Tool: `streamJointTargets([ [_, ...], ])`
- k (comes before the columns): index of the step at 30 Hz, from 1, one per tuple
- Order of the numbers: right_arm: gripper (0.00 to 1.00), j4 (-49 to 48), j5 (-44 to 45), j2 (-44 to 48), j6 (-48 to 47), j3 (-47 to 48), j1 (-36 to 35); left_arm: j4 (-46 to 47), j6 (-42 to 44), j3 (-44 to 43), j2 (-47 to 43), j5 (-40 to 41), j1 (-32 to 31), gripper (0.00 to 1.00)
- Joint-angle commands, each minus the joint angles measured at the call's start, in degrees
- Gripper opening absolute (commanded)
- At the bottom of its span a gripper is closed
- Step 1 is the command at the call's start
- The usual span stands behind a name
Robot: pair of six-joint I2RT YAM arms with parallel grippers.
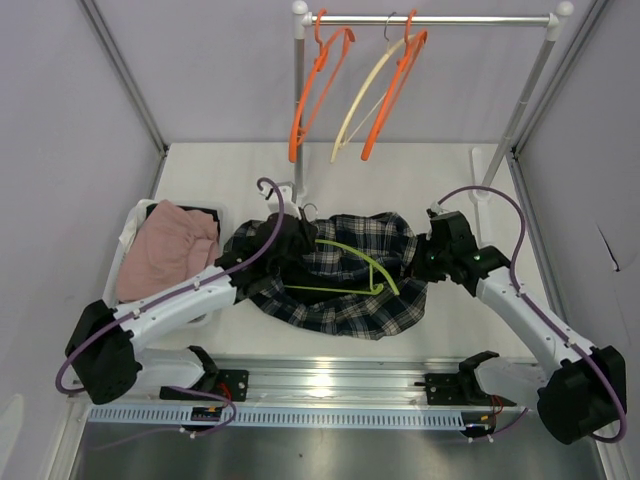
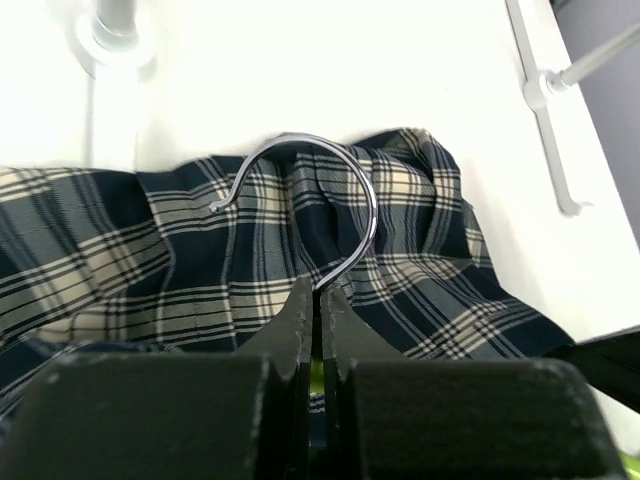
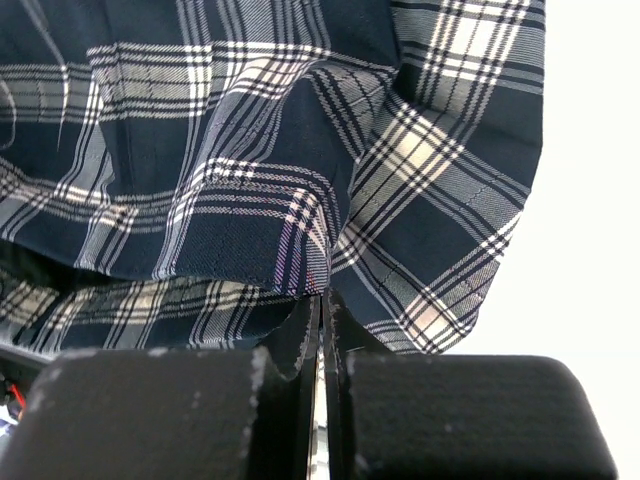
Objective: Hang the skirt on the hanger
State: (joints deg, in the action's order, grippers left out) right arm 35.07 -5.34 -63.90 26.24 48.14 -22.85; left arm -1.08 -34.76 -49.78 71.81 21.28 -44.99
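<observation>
Pink cloth (image 1: 170, 250) lies bunched in a white bin (image 1: 137, 215) at the table's left edge. Just right of it, the left gripper (image 2: 318, 300) has its fingers pressed together on the neck of the green hanger (image 1: 350, 270), whose metal hook (image 2: 340, 170) curls up out of the fingertips. The hanger's body is held up over the plaid skirt (image 1: 340, 300), which is spread in a rumpled heap on the middle of the table, between the two arms. Behind it, on the rail (image 1: 430, 19), hang two orange hangers (image 1: 318, 85) and a cream one (image 1: 365, 105). At the skirt's right edge the right gripper (image 3: 322, 310) pinches a fold of the plaid fabric, its fingers closed tight on it.
</observation>
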Motion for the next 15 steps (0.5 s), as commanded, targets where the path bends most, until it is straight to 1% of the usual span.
streamJointTargets([
  [1,0.0,3.1,-1.2,2.6,-1.5,3.5,-0.1,5.4,6.7,0.7,-2.7,12.5,-3.5,0.0],
  [2,0.0,4.2,-1.2,2.8,-1.5,4.1,-0.4,5.8,7.4,0.4,-2.8,16.4,-4.3,0.0],
  [4,0.0,5.7,-0.6,3.7,-1.7,6.0,-1.1,6.6,8.0,0.1,-3.1,19.6,-6.1,0.0],
  [5,0.0,7.1,-0.3,4.1,-1.7,6.7,-2.0,6.4,8.5,-0.9,-3.0,23.2,-6.7,0.0],
  [6,0.0,7.8,0.2,4.5,-1.7,7.9,-2.4,7.0,9.2,-1.0,-3.0,24.8,-7.9,0.0],
  [10,0.0,10.7,0.2,5.7,-2.2,9.0,-2.6,14.8,13.2,-0.6,-3.0,31.0,-10.7,0.0],
  [12,0.0,11.0,-1.0,6.4,-2.2,8.9,-2.5,19.3,18.5,0.3,-2.6,35.5,-13.2,0.0],
  [13,0.0,11.2,-2.1,6.7,-2.1,8.9,-2.5,23.8,20.3,0.2,-2.5,37.4,-14.1,0.0],
  [14,0.0,11.3,-2.6,7.4,-2.1,9.0,-2.5,26.5,25.1,0.4,-2.1,39.4,-14.9,0.0],
  [15,0.0,11.6,-3.1,7.6,-2.1,9.0,-2.5,28.8,27.7,0.4,-1.7,40.9,-15.8,0.0],
])
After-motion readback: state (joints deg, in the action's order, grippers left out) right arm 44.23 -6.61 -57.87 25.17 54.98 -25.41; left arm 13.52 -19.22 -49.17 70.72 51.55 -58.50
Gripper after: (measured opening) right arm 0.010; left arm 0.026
